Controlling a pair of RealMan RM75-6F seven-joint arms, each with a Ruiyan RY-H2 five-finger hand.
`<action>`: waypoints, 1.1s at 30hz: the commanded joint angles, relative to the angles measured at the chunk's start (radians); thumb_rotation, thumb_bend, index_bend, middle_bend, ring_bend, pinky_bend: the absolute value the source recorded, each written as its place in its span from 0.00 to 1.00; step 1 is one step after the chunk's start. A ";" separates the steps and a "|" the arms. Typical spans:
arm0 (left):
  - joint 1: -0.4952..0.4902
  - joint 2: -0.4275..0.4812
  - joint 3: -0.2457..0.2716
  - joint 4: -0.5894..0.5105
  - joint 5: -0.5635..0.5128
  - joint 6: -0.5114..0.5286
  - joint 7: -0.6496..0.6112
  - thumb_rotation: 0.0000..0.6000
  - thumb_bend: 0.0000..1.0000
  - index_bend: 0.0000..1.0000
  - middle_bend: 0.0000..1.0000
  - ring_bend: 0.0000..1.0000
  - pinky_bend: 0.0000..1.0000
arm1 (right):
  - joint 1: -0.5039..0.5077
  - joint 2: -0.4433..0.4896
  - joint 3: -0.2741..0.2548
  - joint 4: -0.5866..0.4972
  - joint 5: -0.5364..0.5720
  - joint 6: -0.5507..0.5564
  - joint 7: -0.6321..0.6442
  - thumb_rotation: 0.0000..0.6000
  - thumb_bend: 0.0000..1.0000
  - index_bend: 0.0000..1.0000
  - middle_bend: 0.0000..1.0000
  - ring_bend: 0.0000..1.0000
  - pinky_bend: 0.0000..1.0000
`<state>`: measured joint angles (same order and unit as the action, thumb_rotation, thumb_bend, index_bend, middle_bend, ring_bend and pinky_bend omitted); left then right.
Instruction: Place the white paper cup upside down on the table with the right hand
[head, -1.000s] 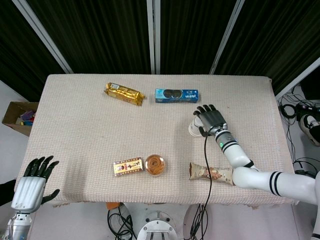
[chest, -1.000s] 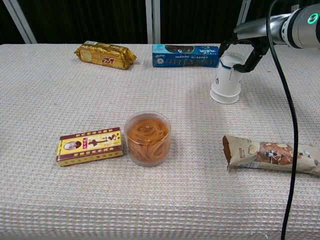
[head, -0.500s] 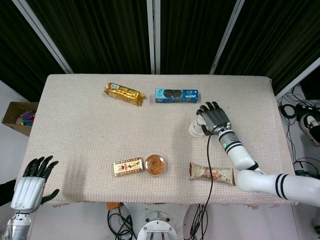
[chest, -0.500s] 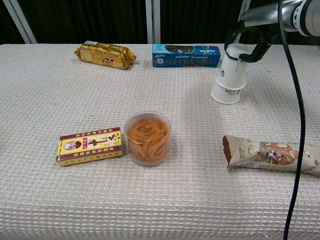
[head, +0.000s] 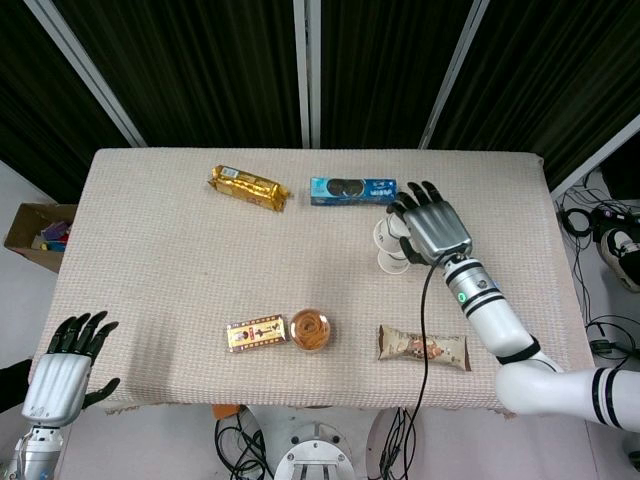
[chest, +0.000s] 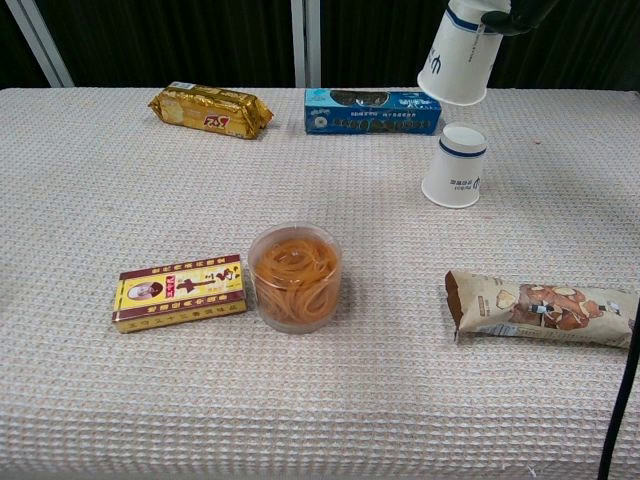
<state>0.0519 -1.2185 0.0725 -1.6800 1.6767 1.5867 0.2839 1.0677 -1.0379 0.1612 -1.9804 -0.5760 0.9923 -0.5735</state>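
Note:
My right hand (head: 432, 225) holds a white paper cup (chest: 460, 62) with a blue band, mouth down and slightly tilted, in the air above the table's far right. Only its dark fingertips (chest: 515, 12) show at the top edge of the chest view. A second white cup (chest: 455, 166) stands upside down on the table just below and in front of the lifted one. In the head view the lifted cup (head: 386, 234) lies left of the palm, with the standing cup (head: 392, 262) just below it. My left hand (head: 65, 365) hangs open off the table's near left corner.
A blue biscuit pack (chest: 372, 110) lies just behind the cups and a gold pack (chest: 210, 109) at the far left. A tub of noodles (chest: 295, 276), a yellow box (chest: 180, 291) and a snack bar (chest: 540, 306) lie along the front. A black cable (head: 420, 330) trails from my right wrist.
My right hand has risen with the upper cup, pulling it off the one beneath, which stays upside down on the table. The left hand has not moved.

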 joint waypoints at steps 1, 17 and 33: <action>0.002 -0.002 0.000 0.004 -0.003 0.002 -0.003 1.00 0.13 0.20 0.10 0.09 0.13 | 0.031 -0.104 0.006 0.075 0.018 -0.025 -0.001 1.00 0.51 0.31 0.17 0.00 0.00; 0.021 -0.015 0.010 0.048 -0.014 0.011 -0.047 1.00 0.13 0.20 0.10 0.09 0.13 | 0.055 -0.391 -0.036 0.389 0.027 -0.094 0.018 1.00 0.50 0.31 0.17 0.00 0.00; 0.026 -0.026 0.010 0.068 -0.017 0.012 -0.059 1.00 0.13 0.20 0.10 0.09 0.13 | 0.016 -0.451 -0.050 0.479 -0.012 -0.122 0.044 1.00 0.44 0.21 0.14 0.00 0.00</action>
<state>0.0780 -1.2448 0.0826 -1.6120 1.6601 1.5982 0.2256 1.0845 -1.4896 0.1110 -1.5014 -0.5877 0.8692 -0.5294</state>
